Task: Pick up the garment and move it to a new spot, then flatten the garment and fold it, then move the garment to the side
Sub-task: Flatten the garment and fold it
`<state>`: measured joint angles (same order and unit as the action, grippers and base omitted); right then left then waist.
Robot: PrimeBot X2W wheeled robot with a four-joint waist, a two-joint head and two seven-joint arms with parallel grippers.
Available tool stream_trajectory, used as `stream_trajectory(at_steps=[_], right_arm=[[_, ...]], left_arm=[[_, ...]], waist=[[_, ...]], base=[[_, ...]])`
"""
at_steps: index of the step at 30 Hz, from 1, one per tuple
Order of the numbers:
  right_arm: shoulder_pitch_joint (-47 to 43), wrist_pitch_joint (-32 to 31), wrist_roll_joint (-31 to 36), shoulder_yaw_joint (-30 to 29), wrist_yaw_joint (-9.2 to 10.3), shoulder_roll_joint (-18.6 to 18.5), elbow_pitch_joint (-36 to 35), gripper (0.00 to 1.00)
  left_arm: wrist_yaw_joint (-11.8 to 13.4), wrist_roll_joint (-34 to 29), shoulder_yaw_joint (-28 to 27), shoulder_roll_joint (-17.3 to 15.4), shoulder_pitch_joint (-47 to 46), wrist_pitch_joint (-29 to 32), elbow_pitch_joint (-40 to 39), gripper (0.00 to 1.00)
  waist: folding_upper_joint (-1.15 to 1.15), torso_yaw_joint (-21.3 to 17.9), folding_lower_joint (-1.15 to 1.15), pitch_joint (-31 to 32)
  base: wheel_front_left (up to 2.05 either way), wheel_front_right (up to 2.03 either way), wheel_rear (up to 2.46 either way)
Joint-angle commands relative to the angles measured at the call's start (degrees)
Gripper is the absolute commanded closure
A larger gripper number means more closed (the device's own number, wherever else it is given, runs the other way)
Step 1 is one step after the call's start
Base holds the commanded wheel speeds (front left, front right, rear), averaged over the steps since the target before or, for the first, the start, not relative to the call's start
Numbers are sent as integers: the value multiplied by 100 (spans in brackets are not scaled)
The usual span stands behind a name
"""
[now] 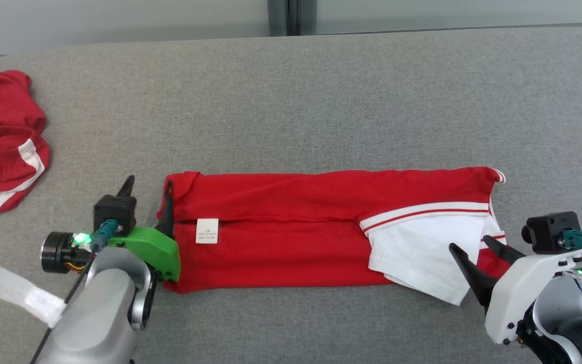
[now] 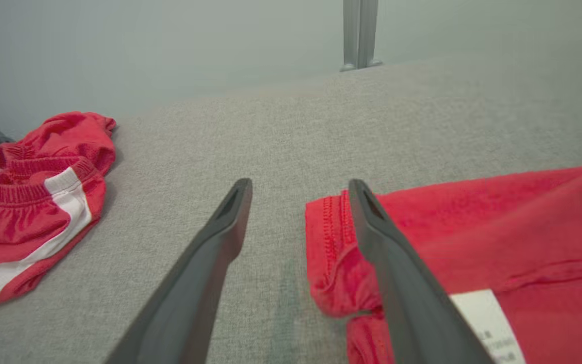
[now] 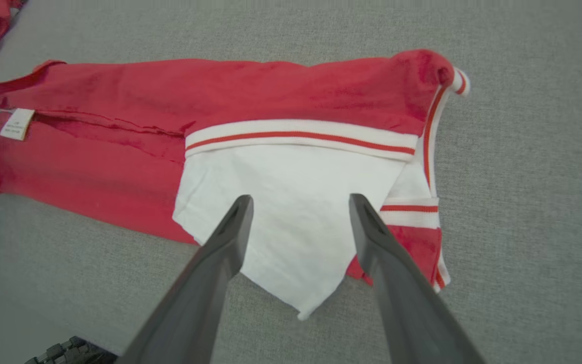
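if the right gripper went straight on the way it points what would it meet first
Probably the white part of the shirt, straight ahead of the right gripper, whose open fingers angle down at it; depth is unclear.

A grey fabric-covered table (image 1: 321, 91) with rounded far corners lies under soft, even light. Beyond its far edge stands a pale, smooth wall (image 1: 119, 20), split near the middle by a dark vertical post (image 1: 291, 17).

White label (image 1: 207, 231) on garment (image 1: 296, 202): txt too small, illegible
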<state>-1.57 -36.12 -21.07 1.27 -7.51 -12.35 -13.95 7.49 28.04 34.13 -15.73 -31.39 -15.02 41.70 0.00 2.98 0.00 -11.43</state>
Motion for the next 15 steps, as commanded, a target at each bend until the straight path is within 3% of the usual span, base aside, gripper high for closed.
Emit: stream_trajectory(at_steps=[1, 4, 7, 15], right_arm=[[19, 76, -39, -49, 4, 33, -47, 0], [98, 205, -97, -171, 4, 188, -79, 0], [161, 226, -74, -347, 4, 294, -34, 0], [431, -81, 136, -919, 3, 557, 514, 0]], left_arm=[[18, 180, -316, 64, 210, -18, -246, 0], [-69, 469, -1137, 278, 712, -18, -900, 0], [-310, 516, -1926, 544, 1224, -19, -1568, 0], [-980, -273, -3191, 1126, 2291, -18, -2813, 0]], waist=[[0, -35, 0, 74], [0, -55, 0, 170], [0, -61, 0, 253], [0, -40, 0, 466]], base=[[0, 0, 0], [0, 0, 0], [0, 0, 0], [0, 0, 0]])
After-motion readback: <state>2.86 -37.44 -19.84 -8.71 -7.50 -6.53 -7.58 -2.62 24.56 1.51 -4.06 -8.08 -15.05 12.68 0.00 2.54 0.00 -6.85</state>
